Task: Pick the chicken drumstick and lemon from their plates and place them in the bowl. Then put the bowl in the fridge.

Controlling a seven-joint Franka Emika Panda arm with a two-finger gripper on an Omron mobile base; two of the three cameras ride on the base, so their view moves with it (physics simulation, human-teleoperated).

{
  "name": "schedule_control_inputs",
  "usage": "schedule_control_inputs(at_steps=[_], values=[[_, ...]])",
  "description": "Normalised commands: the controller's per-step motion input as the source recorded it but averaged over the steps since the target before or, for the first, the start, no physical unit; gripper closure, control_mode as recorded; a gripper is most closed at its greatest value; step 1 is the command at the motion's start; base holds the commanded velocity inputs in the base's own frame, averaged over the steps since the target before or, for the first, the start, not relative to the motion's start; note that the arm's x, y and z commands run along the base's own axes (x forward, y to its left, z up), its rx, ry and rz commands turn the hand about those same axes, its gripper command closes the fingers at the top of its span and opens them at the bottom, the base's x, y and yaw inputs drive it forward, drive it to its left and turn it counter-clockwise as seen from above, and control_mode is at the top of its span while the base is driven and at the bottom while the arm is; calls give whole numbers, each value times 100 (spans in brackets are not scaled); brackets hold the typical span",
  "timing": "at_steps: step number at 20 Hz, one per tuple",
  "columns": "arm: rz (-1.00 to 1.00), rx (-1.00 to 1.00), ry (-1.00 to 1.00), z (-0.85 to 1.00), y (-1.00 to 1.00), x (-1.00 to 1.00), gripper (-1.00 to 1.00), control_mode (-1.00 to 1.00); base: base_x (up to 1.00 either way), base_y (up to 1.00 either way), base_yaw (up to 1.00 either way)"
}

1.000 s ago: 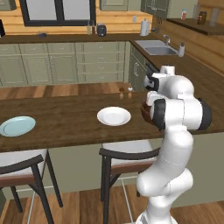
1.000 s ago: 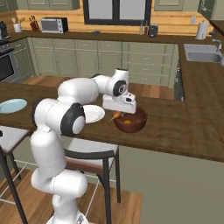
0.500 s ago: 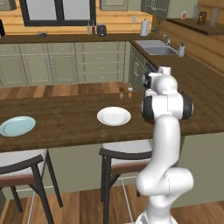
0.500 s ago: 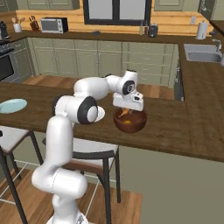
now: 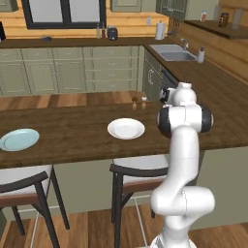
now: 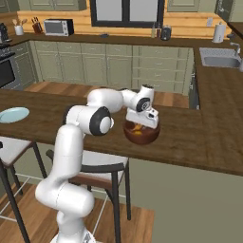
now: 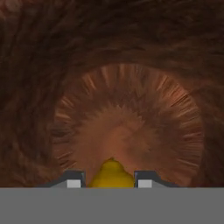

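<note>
Since a second ago the arm has swung its elbow up and the hand has come lower into the bowl point(image 6: 141, 135); the plates have not moved. Far to the left of the hand lies the light blue plate point(image 5: 19, 139); nearer, still left of it, lies the white plate point(image 5: 126, 129), bare. The gripper point(image 7: 109, 179) points down inside the bowl; the lemon point(image 7: 111, 174) sits between its two fingertips, but whether they press it or have let go I cannot tell. In the right base view something orange lies in the bowl under the hand.
</note>
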Motion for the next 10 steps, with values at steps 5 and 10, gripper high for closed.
schedule_control_inputs(at_steps=[5, 10], values=[[-1, 0, 1, -1, 1, 3, -100, -100, 0, 0, 0], [-11, -2, -15, 52, 0, -27, -100, -100, 0, 0, 0]])
